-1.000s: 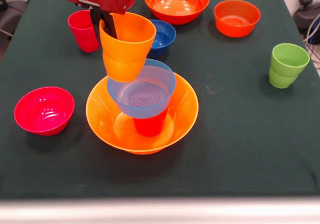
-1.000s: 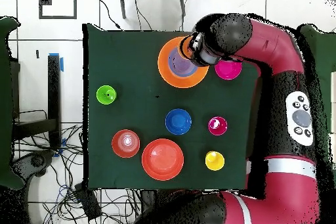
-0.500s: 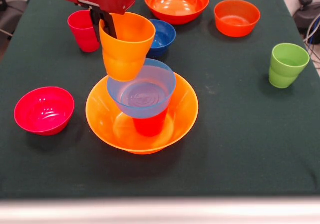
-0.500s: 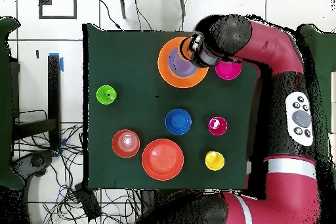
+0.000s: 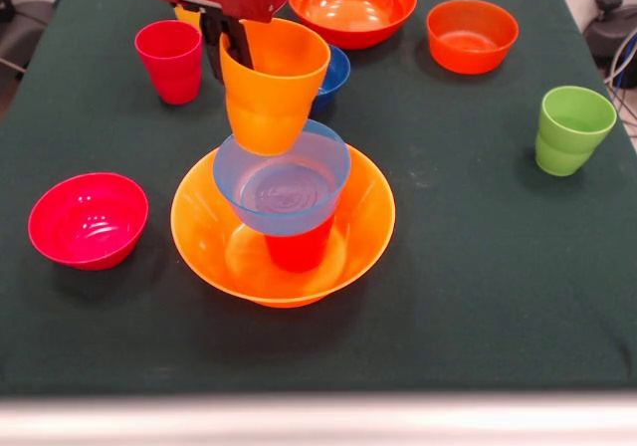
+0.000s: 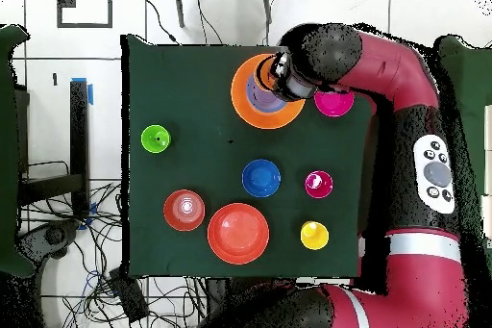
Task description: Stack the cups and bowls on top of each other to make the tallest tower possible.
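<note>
Altogether five cups [image 5: 274,86] (one gripped), six bowls [image 5: 283,227]

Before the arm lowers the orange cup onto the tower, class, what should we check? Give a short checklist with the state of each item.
1. Claw grips the orange cup by its rim: ok.
2. Cup upright: not ok, it leans a little in the front view.
3. Cup centred over the light blue bowl: cannot tell; from the front it sits at most slightly left of the bowl's middle.
4. Bowl seated level on the red cup: ok, as far as the front view shows.
5. Red cup standing inside the big orange bowl: ok.
6. Neighbours clear of the tower: ok; the magenta bowl and dark blue bowl stand apart from it.
</note>
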{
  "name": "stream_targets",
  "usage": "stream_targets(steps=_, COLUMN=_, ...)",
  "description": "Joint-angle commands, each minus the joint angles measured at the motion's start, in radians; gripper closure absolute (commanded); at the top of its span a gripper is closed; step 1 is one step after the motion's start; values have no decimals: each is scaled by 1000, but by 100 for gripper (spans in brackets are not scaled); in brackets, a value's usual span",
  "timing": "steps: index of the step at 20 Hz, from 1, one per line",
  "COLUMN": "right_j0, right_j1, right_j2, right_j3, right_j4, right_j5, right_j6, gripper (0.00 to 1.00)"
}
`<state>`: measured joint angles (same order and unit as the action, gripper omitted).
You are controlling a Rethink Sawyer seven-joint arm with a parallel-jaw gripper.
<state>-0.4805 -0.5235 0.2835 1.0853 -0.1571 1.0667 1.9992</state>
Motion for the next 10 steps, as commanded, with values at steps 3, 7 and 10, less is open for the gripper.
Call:
stream_targets(steps=3, right_j0=-1, right_j1=4, right_j2=109, right_j3=105, right_j4=-45, right_j5=-15, right_j6=-250, gripper=100)
stream_targets(steps=7, right_j0=-7, right_j1=13, right_j2=119, right_j3=103, right_j4=-50, right_j5=-24, right_j6=-250, gripper=100)
stream_targets(steps=10, right_j0=-11, right_j1=23, right_j2=125, right_j3=100, right_j4=-59, right_j5=-37, right_j6=-249, gripper=100)
